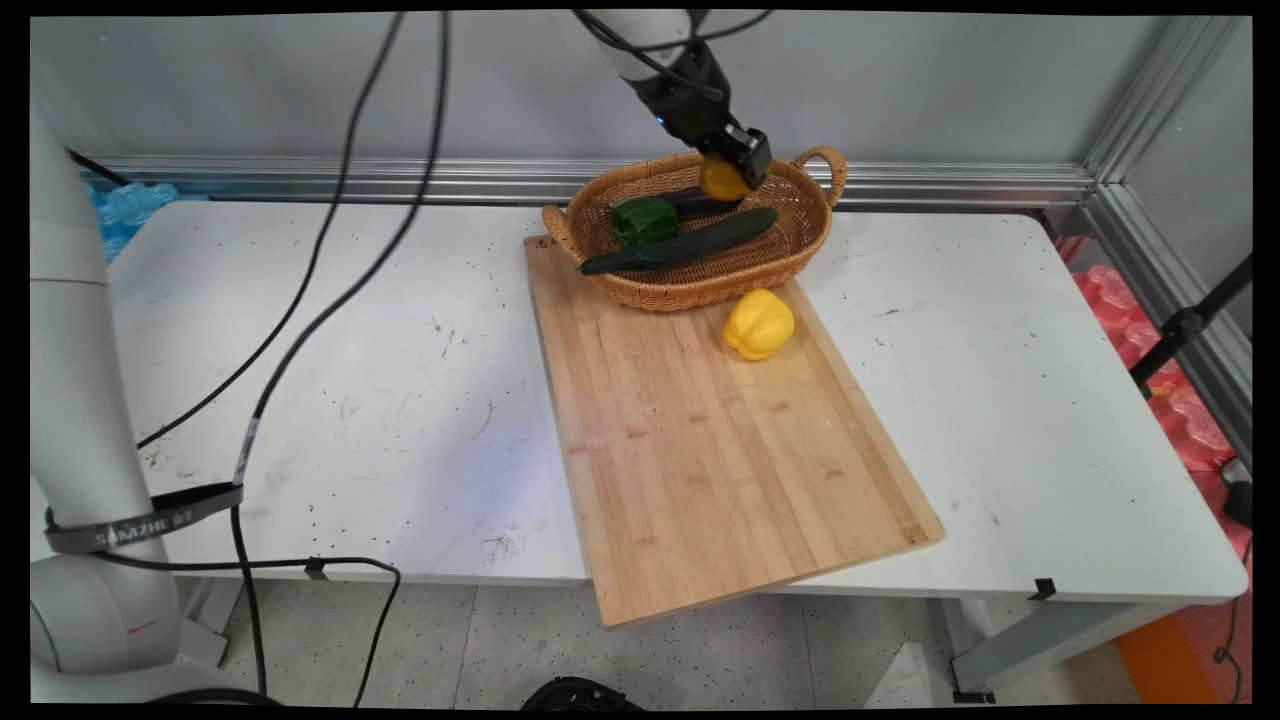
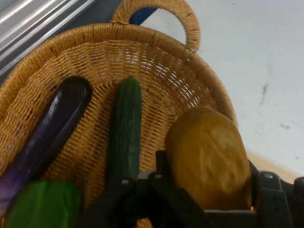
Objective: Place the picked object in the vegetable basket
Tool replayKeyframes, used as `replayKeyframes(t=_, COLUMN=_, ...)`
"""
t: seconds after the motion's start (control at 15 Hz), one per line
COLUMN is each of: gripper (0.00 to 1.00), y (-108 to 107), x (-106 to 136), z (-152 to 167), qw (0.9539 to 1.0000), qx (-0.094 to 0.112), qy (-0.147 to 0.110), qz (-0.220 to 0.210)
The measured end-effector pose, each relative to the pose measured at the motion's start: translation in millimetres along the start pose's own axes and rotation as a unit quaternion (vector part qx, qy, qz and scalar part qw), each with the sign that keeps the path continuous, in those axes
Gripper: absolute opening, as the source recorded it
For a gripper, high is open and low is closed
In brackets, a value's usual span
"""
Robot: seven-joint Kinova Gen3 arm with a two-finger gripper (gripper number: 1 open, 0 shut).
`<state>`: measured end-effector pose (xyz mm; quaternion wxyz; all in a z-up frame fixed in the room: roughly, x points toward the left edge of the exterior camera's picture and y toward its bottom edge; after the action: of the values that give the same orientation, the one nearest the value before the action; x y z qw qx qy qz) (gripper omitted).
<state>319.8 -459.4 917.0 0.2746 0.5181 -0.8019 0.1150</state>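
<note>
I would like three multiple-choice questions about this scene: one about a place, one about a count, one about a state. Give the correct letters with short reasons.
1. Where does the yellow pepper lie?
A. in the basket
B. on the cutting board
C. on the floor

2. How many vegetables lie in the basket?
A. three
B. one
C. five

3. What is the state of the gripper?
A. open and empty
B. shut on a cable
C. shut on the potato

Answers:
1 B: it rests on the cutting board, beside the basket.
2 A: cucumber, green pepper, eggplant.
3 C: the jaws clamp the potato above the basket.
</note>
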Motion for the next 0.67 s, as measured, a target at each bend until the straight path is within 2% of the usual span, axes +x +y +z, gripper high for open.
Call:
replayKeyframes(t=0.27, gripper=0.0, y=-2, x=13, z=41, qw=0.9997, qx=0.009, qy=-0.012, qz=-0.02)
replayKeyframes(t=0.53, gripper=0.0, y=-2, x=19, z=88, qw=0.9987, qx=0.014, qy=-0.038, qz=-0.03)
replayKeyframes(t=0.67, gripper=0.0, y=-2, x=21, z=102, qw=0.9983, qx=0.016, qy=-0.047, qz=-0.031)
